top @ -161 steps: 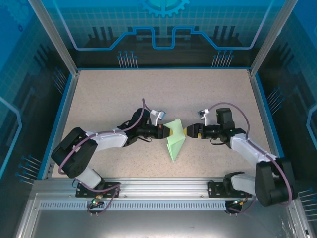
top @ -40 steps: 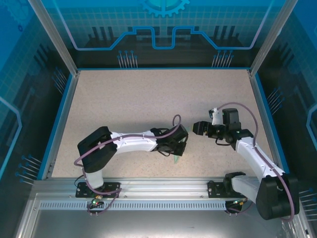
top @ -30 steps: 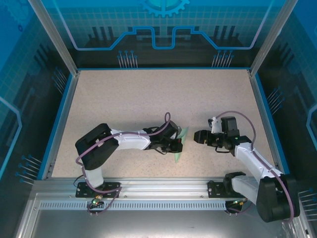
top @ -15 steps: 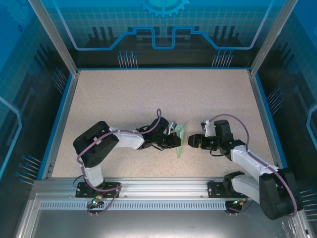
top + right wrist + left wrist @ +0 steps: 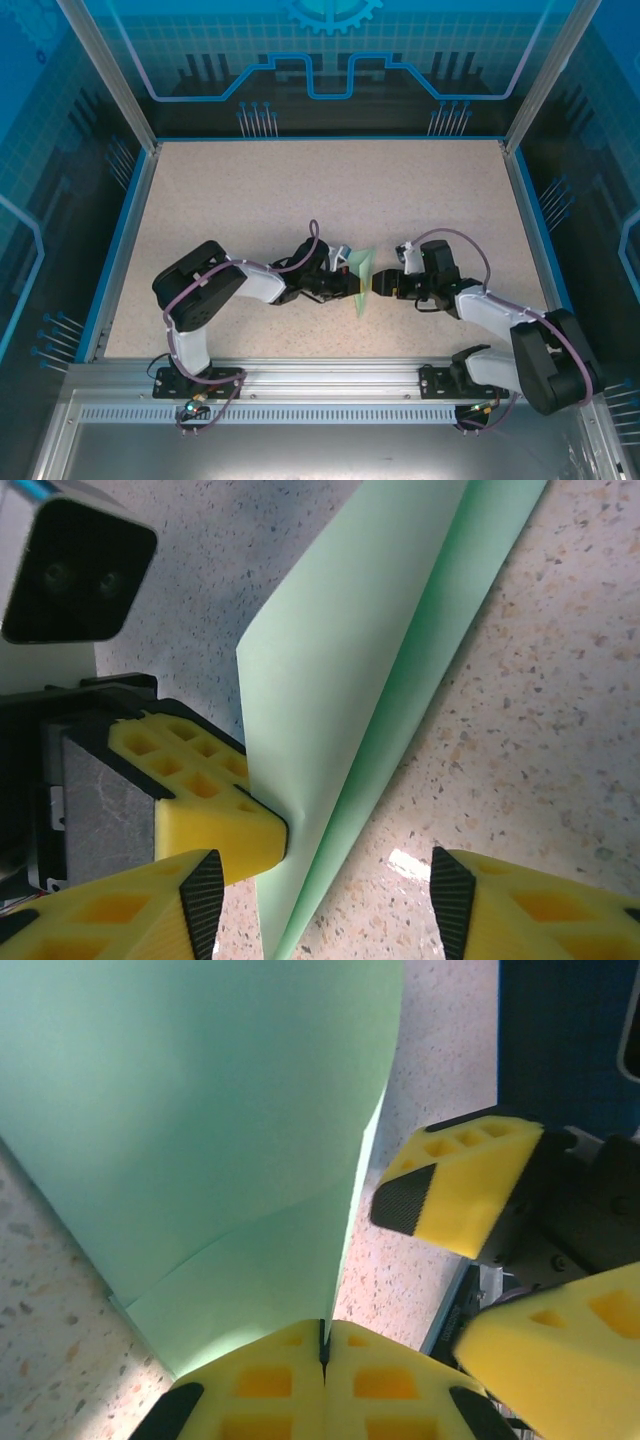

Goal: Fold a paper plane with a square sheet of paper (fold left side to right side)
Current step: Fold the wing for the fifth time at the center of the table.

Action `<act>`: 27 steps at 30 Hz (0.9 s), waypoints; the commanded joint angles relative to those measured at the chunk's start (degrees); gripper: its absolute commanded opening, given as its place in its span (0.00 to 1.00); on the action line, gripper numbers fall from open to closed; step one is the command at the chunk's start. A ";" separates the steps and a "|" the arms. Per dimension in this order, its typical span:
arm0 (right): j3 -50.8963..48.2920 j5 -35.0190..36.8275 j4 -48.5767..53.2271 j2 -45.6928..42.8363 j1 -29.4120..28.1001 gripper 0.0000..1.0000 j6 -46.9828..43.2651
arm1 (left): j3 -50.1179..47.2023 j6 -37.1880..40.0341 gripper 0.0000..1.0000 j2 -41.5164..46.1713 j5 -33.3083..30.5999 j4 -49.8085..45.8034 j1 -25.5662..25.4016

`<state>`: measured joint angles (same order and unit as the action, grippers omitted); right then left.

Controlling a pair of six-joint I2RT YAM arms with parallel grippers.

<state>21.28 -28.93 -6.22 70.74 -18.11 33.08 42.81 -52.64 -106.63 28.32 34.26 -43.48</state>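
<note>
The square sheet of paper, pale mint green and folded into a pointed wedge, stands on edge at the table's near middle. My left gripper is shut on its left side; in the left wrist view the yellow fingers pinch the paper along its crease. My right gripper is open just right of the sheet. In the right wrist view the paper hangs between the right gripper's spread fingertips, nearer the left one, with the left gripper's finger pressed to it.
The speckled table has a blue raised border on its sides and back. An aluminium rail with both arm bases runs along the near edge. The two arms meet nose to nose at the paper.
The left gripper has carried the paper right and turned it upright. The right gripper has come down beside it and its jaws have narrowed a little.
</note>
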 commanded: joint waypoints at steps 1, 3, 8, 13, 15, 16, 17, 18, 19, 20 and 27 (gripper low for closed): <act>1.05 0.34 -4.51 2.09 -1.17 0.57 2.04 | -1.40 -0.37 0.02 -1.03 2.01 3.85 0.78; 1.57 0.74 -5.65 3.43 -1.40 0.55 2.68 | -1.68 -0.51 0.02 -1.13 1.93 4.12 1.09; 2.43 1.61 -7.92 6.62 -1.74 0.54 4.20 | -2.25 -0.22 0.02 -1.56 1.52 4.04 1.59; 3.36 1.93 -10.80 9.87 -2.01 0.54 5.84 | -3.06 -0.18 0.02 -2.18 1.34 4.76 2.21; 3.83 2.17 -11.03 10.84 -2.19 0.54 6.03 | -3.23 -0.02 0.02 -2.42 1.30 4.93 2.38; 4.10 2.28 -11.01 11.20 -2.26 0.54 6.03 | -3.18 -0.03 0.02 -2.57 1.32 4.87 2.43; 4.19 2.48 -10.92 11.42 -2.24 0.54 6.09 | -3.13 -0.03 0.02 -2.70 1.42 4.94 2.39; 4.42 2.64 -10.92 11.68 -2.33 0.54 6.05 | -3.10 -0.02 0.02 -2.88 1.49 5.02 2.42; 4.47 2.86 -10.87 11.86 -2.37 0.54 6.08 | -3.03 -0.01 0.02 -3.08 1.53 5.03 2.47; 4.61 3.02 -10.82 12.08 -2.37 0.54 6.03 | -3.00 -0.01 0.02 -3.14 1.49 5.11 2.52; 6.22 3.35 -10.31 14.62 -2.94 0.53 6.12 | -2.88 0.08 0.01 -3.50 1.64 5.02 2.57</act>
<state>25.76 -26.30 -15.73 84.29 -20.03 38.89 40.60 -52.62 -108.84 28.93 38.09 -41.41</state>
